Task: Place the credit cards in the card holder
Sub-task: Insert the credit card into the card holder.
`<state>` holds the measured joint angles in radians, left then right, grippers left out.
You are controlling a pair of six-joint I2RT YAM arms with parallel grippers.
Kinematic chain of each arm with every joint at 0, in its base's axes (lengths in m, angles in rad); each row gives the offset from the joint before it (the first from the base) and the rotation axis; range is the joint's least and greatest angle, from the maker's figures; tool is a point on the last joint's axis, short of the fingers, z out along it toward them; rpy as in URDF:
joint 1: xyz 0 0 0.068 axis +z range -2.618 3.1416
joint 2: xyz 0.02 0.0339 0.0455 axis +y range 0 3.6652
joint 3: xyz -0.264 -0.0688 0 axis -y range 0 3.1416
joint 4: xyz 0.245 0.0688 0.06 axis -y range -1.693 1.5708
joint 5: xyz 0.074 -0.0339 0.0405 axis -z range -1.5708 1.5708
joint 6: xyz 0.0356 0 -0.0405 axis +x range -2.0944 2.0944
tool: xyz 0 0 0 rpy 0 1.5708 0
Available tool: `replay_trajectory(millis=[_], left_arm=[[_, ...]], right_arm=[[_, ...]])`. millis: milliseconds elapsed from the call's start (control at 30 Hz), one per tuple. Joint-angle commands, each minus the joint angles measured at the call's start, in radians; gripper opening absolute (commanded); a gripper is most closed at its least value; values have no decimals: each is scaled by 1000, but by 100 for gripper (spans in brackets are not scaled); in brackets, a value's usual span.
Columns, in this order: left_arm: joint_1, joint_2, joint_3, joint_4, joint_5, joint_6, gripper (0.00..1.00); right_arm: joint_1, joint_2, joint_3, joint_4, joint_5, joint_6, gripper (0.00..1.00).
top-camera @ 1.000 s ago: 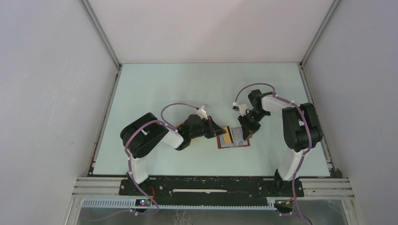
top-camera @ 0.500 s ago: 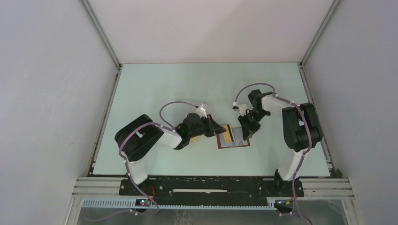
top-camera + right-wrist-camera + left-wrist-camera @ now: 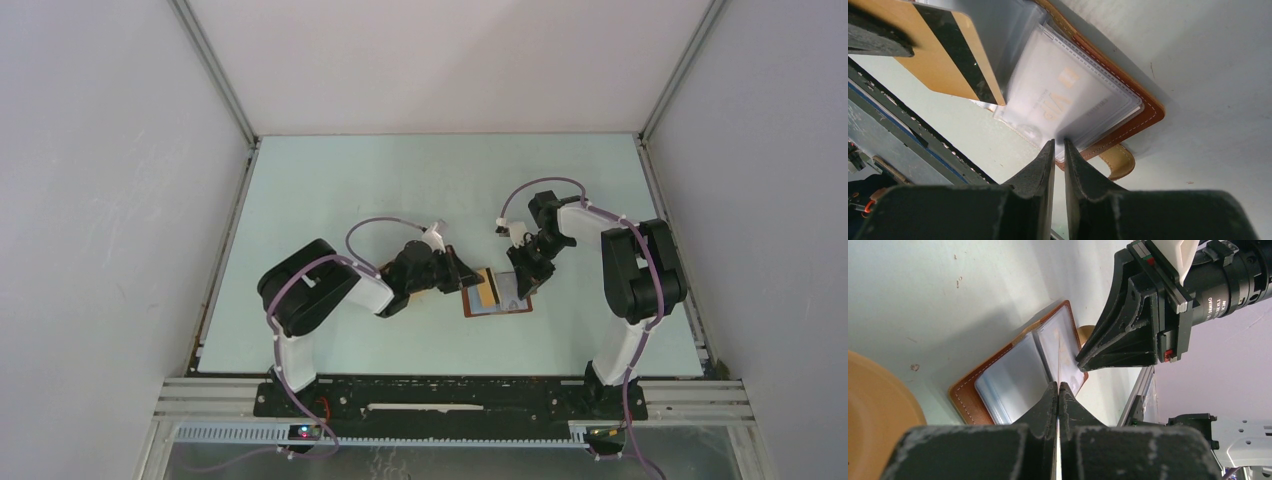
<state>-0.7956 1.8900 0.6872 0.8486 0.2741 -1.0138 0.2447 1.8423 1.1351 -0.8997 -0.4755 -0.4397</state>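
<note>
The card holder (image 3: 505,300) lies open on the table, brown leather with clear inner sleeves (image 3: 1068,100); one sleeve holds a pale card marked VIP. My left gripper (image 3: 467,279) is shut on a gold credit card (image 3: 943,55) with a black stripe. The card's far end reaches over the holder's left half. The left wrist view shows that card edge-on (image 3: 1058,360) between the jaws (image 3: 1058,385), above the holder (image 3: 1013,375). My right gripper (image 3: 521,283) stands at the holder's right side, jaws (image 3: 1058,142) nearly together, pinching the edge of a clear sleeve.
An orange-yellow tray (image 3: 873,410) sits close behind the left gripper, mostly under the left arm in the top view. The holder's tan strap (image 3: 1118,160) sticks out at its edge. Grey walls enclose the table on three sides.
The left arm's elbow swung a little left and came back. Its gripper with the card stays at the holder. The right arm has not moved.
</note>
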Motion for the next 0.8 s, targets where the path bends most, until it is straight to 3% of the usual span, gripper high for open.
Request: replay_trajectory(millis=[0,767], left_arm=[[4,19,46,12,12,-2,0],[-19,38,91,-98,1,7,0]], right_arm=[[5,15,13,6,45,-4,21],[5,14,17,1,42,-3,21]])
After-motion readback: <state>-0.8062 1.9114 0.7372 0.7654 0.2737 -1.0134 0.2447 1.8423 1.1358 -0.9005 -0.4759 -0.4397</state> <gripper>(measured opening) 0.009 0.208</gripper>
